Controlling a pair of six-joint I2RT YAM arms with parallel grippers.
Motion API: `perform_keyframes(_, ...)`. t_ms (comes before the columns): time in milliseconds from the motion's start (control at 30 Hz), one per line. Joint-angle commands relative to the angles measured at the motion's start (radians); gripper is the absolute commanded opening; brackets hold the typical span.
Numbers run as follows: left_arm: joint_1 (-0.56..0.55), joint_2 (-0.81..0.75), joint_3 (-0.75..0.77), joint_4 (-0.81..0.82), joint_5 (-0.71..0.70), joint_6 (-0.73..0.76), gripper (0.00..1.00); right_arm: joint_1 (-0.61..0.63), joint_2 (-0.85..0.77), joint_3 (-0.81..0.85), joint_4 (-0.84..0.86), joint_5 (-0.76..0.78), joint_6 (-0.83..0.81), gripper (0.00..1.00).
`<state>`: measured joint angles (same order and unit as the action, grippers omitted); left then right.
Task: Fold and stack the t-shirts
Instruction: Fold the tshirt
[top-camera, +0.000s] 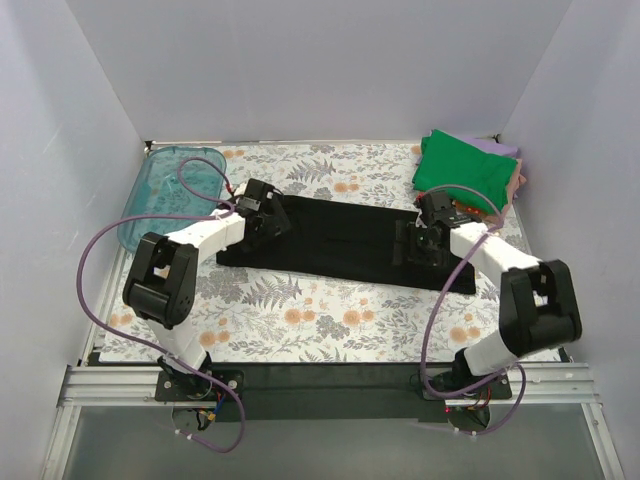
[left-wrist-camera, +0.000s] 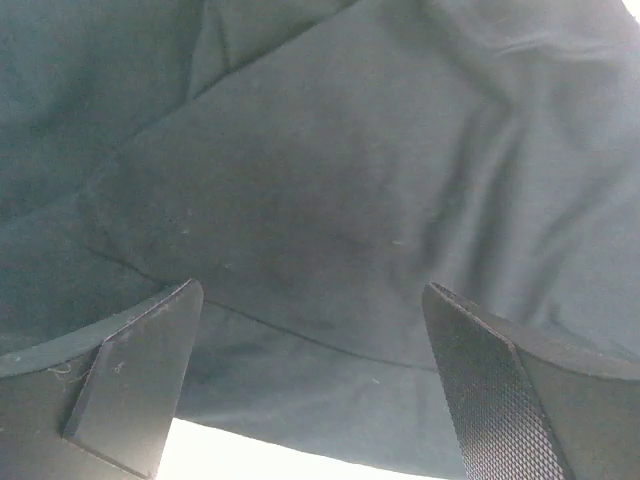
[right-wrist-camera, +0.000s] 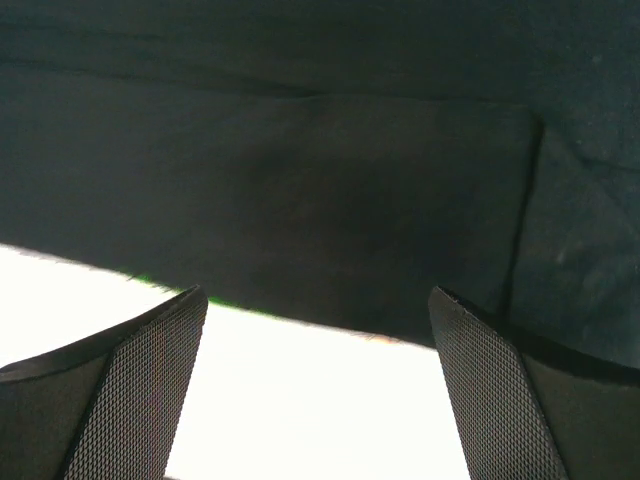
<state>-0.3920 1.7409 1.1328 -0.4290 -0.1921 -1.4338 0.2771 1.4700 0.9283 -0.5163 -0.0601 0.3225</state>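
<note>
Top external | black t-shirt (top-camera: 345, 240) mid-frame, fold apparently underway | left gripper (left-wrist-camera: 312, 300), right gripper (right-wrist-camera: 317, 295) both spread apart over its ends | next: pinch edges

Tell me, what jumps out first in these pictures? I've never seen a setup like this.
The large black cloth t-shirt, stretched in a long band across the middle of the flowery table, grabs the eye first. The left pincer and right pincer are open over its two ends. Next comes the bright green folded t-shirt in the far right corner, opposite a translucent teal plastic tray at the far left.
</note>
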Motion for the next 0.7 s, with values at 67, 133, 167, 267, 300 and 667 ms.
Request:
perform_keyframes(67, 0.005, 0.071, -0.016, 0.023, -0.01, -0.057, 0.92, -0.001, 0.153, 0.043, 0.035, 0.179, 0.016, 0.98)
perform_keyframes(133, 0.016, 0.086, -0.015, -0.007, -0.021, -0.068, 0.92, -0.004, 0.167, 0.046, 0.035, 0.226, 0.021, 0.98)
perform_keyframes(167, 0.024, 0.091, -0.018, -0.005, -0.027, -0.073, 0.92, -0.006, 0.168, 0.044, 0.035, 0.247, 0.026, 0.98)
perform_keyframes(267, 0.044, 0.112, -0.034, -0.01, -0.044, -0.085, 0.92, -0.047, 0.159, 0.029, 0.035, 0.278, 0.033, 0.98)
perform_keyframes(300, 0.05, 0.121, -0.039, -0.01, -0.046, -0.086, 0.92, -0.058, 0.156, 0.021, 0.035, 0.299, 0.033, 0.98)
perform_keyframes(667, 0.099, 0.132, -0.068, 0.006, -0.037, -0.063, 0.92, -0.26, 0.139, 0.107, 0.032, 0.419, -0.017, 0.99)
